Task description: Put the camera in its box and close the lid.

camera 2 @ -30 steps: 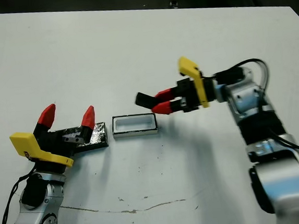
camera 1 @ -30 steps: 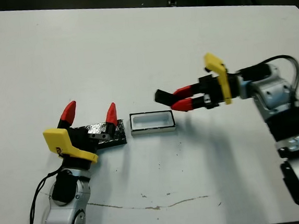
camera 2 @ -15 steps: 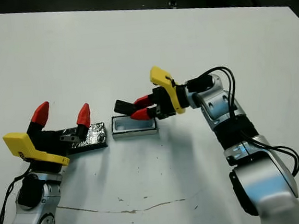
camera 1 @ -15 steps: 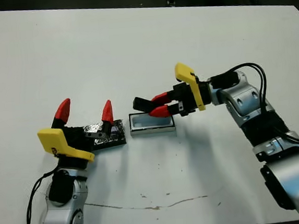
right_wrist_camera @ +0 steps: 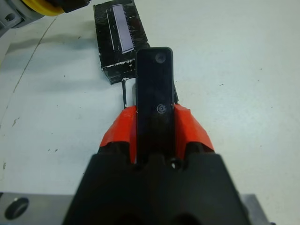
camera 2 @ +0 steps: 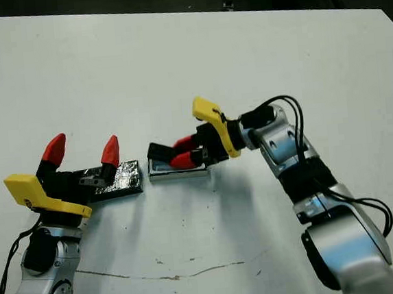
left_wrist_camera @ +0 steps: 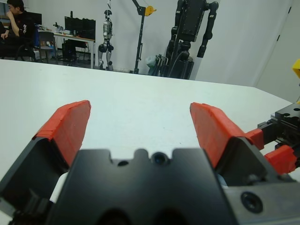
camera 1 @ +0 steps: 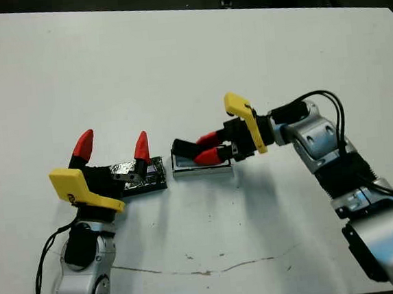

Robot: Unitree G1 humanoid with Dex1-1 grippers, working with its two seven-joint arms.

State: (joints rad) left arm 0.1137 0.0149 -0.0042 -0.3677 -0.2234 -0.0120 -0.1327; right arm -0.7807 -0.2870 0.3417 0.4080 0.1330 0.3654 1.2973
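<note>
- Our right gripper (camera 1: 207, 148) is clamped on the camera (right_wrist_camera: 155, 96), fingers pinching its 2 long sides, and holds it right over the box (camera 1: 202, 169).
- We judge the task about a third done: camera grasped and brought to the box, not yet released inside, lid not yet on.
- Whether the camera's far end already touches the box floor we cannot tell from the head views; it looks just above or dipping in.
- The lid (camera 1: 142, 181) lies flat on the table (camera 1: 176, 66), just beside the box on the side away from our right arm, a thin gap between them.
- Our left gripper (camera 1: 111, 145) hovers over the lid, jaws wide, holding nothing.
- Camera long axis runs roughly along the box's long axis, free end pointing toward the lid, slightly tilted down.
- Left to do: lower, release, fetch lid, close.
</note>
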